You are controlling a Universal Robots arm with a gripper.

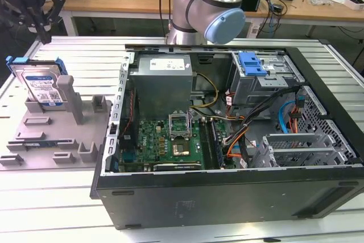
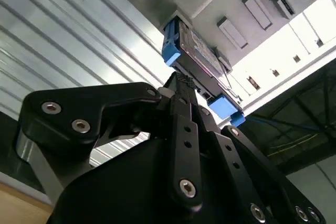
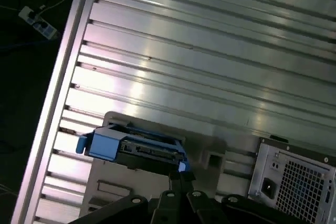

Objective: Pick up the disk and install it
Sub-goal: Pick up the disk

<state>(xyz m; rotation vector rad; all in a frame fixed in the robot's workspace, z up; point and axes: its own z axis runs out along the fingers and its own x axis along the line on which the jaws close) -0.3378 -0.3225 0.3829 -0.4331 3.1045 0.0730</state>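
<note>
at the exterior view's left the gripper (image 1: 43, 37) hangs over the left end of the slatted metal table (image 1: 85, 55), and its black fingers seem to meet at a point with nothing held between them. just below it, and apart from it, the disk (image 1: 38, 83) stands on edge in a grey fixture (image 1: 62, 135). the disk's white-and-blue label faces the camera, a blue frame runs round its edges, and one upright post of the fixture rises just in front of its right side

in the second wrist view the gripper (image 2: 182, 81) points toward the disk (image 2: 197, 51), whose narrow edge and blue frame corners show beyond the tips with a gap between. in the first wrist view the gripper (image 3: 180, 176) sits close to the disk (image 3: 139, 148), which is seen edge-on in the fixture

further toward the exterior view's right an open computer case (image 1: 227, 197) lies on the table. inside it are a grey power supply box (image 1: 162, 81) and, nearer the camera, a green motherboard (image 1: 170, 140). behind the case stands the robot arm (image 1: 210, 4). right of that, a blue latch (image 1: 253, 64) sits on top of the metal drive cage (image 1: 267, 86)
</note>
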